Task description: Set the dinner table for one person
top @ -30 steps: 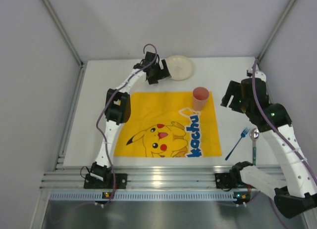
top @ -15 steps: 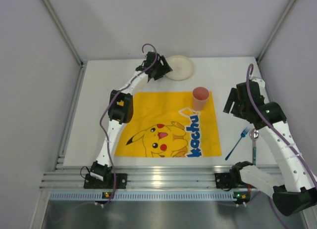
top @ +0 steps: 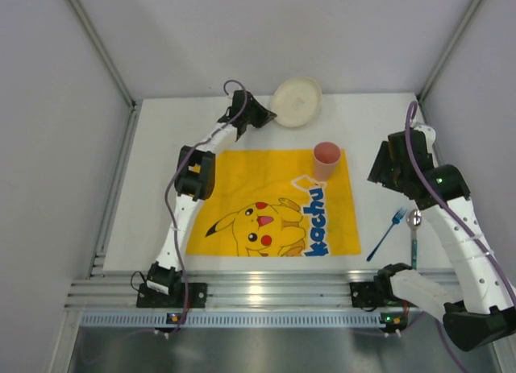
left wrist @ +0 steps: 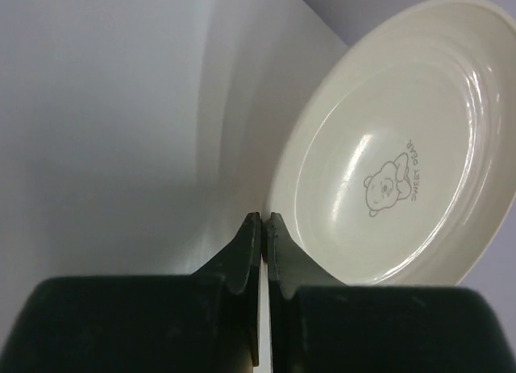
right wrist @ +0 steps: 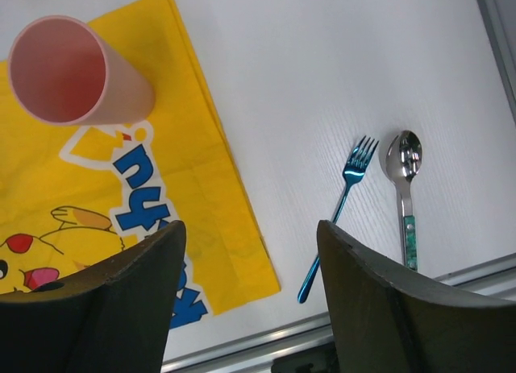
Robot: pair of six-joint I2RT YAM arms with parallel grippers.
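White table (top: pixel 153 171) lies under the yellow placemat (top: pixel 266 188). Empty pink cup (top: pixel 326 159) on the mat's far right corner. Blue fork (top: pixel 387 233) and spoon (top: pixel 414 232) right of mat. Beyond mat's far edge: left pincer (left wrist: pixel 264 220) pinched onto rim of tilted, empty plate (top: pixel 297 101). Right pincer (right wrist: pixel 248 228) spread wide, holding nothing, above table right of mat; its finger hides spoon's handle end.

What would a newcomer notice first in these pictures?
The bright yellow cartoon placemat in the middle of the white table draws the eye first, with a pink cup on its far right corner. At the far edge, the left hand pinches the rim of a cream plate. A blue fork and a spoon lie right of the placemat.
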